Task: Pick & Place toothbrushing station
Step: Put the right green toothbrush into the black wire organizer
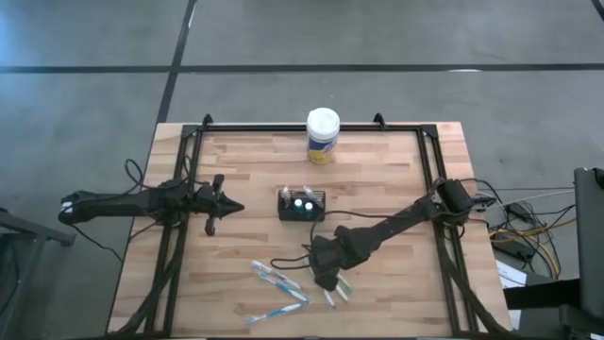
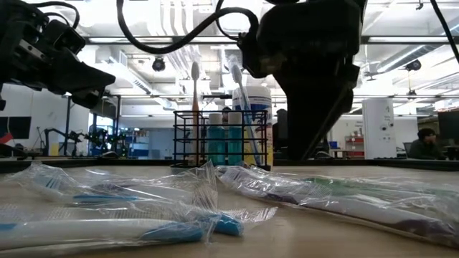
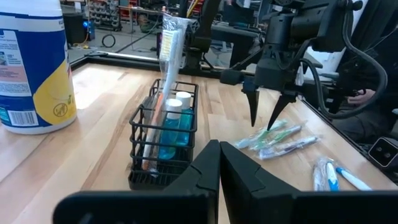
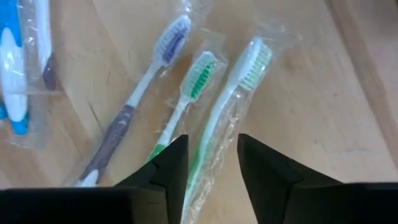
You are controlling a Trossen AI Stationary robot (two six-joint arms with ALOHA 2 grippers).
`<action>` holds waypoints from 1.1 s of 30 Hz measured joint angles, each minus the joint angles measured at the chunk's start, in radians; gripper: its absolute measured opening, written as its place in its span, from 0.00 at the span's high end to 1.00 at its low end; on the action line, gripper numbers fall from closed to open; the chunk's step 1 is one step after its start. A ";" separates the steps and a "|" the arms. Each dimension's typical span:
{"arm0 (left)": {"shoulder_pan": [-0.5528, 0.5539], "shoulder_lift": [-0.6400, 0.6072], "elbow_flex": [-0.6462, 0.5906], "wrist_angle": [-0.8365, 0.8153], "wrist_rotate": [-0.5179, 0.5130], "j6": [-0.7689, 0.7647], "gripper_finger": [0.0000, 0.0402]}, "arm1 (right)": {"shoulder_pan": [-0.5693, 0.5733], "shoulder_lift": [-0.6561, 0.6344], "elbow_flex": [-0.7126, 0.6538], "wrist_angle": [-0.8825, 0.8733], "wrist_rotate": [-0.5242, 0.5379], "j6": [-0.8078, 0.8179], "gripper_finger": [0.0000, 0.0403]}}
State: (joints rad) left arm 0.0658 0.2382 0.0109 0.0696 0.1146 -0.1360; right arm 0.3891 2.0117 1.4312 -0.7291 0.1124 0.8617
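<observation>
Hovering with right pincer (image 4: 211,163) apart over crinkly plastic-wrapped toothbrushes (image 4: 231,118) near table's (image 1: 396,179) front edge; black wire caddy (image 1: 301,205) standing mid-table; left pincer (image 3: 219,163) together.

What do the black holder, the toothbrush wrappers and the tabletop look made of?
Black holder: thin wire grid, likely coated metal, matte; you see through it. Toothbrush wrappers: clear crinkled plastic film with glossy highlights. Tabletop: light wood strips, visible grain, smooth finish.

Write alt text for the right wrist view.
The right gripper hangs open just above three plastic-wrapped toothbrushes on the wooden table, its fingers straddling the light green toothbrush. A darker green toothbrush and a purple toothbrush lie beside it.
</observation>
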 joint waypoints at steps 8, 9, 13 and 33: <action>0.000 0.000 0.000 -0.003 0.000 0.000 0.97 | 0.006 0.002 -0.042 0.039 -0.004 0.033 0.64; 0.000 0.000 0.000 -0.003 0.001 0.000 0.97 | 0.007 0.002 -0.054 0.056 -0.004 0.038 0.64; 0.000 0.000 0.000 -0.004 0.001 -0.003 0.97 | 0.012 0.002 -0.099 0.094 0.002 0.067 0.67; 0.000 0.000 0.000 -0.004 0.001 -0.003 0.97 | 0.014 -0.031 -0.145 0.043 0.072 -0.148 0.95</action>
State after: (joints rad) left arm 0.0654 0.2382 0.0109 0.0658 0.1154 -0.1394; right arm 0.4036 1.9803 1.2859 -0.6860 0.1847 0.7141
